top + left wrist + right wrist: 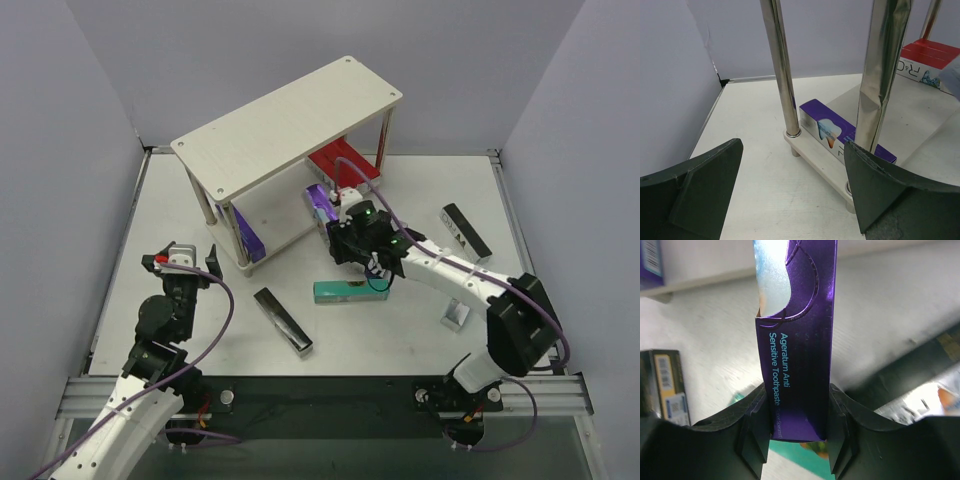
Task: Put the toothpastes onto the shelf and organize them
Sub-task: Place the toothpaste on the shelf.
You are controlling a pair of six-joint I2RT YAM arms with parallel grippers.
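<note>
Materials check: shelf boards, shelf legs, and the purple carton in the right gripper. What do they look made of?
Shelf boards: pale, matte, with faint grain; looks like whitewashed wood, possibly a wood-look laminate.
Shelf legs: polished metal rods, likely steel; mirror-like reflections.
Purple carton: probably glossy printed cardboard; it shows sheen, an embossed swirl and crisp printed text.

My top external view looks steeply down from above and behind the arm bases, holding the whole table [400, 335] with the shelf [290, 135] at 12 o'clock. My left wrist view sits low at 8 o'clock, faces 1 o'clock through the left gripper [794, 165], and shares the shelved purple carton [840, 132] and red cartons [930, 52] with the top view. My right wrist view is nearest, tight on the clamped purple carton [797, 340] in the right gripper [797, 390].
</note>
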